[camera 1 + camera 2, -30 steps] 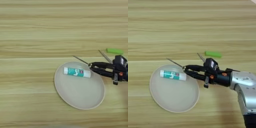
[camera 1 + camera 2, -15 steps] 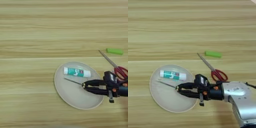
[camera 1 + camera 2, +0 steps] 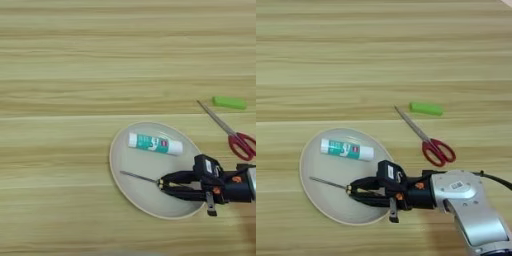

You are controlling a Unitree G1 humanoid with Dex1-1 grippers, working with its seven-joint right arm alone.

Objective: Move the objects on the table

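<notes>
Plate (image 3: 312, 200): a pale round dish on the table (image 3: 381, 60), left of centre in the right eye view; it holds the tube and lies under the screwdriver's shaft.
Tube (image 3: 346, 149): white with a teal label, lying flat in the upper part of the plate, apart from the screwdriver.
Screwdriver (image 3: 329, 183): its thin metal shaft points left over the lower part of the plate; I cannot tell whether the tip touches the dish. The handle end is hidden between the fingers.
Right gripper (image 3: 363, 190): reaching in from the right over the plate's lower right part, its two black fingers (image 3: 180, 176) clenched on the screwdriver's handle end.
Scissors (image 3: 428, 142): red handles, blades pointing up and left, flat on the table right of the plate, clear of the arm.
Green block (image 3: 426, 108): flat on the table just beyond the scissors' tips, untouched.
Step in hand: seemingly placing the screwdriver in the plate beside the tube.
Next move: probably lower the screwdriver until it rests in the dish, release the fingers, then draw back right without nudging the tube or the rim.
</notes>
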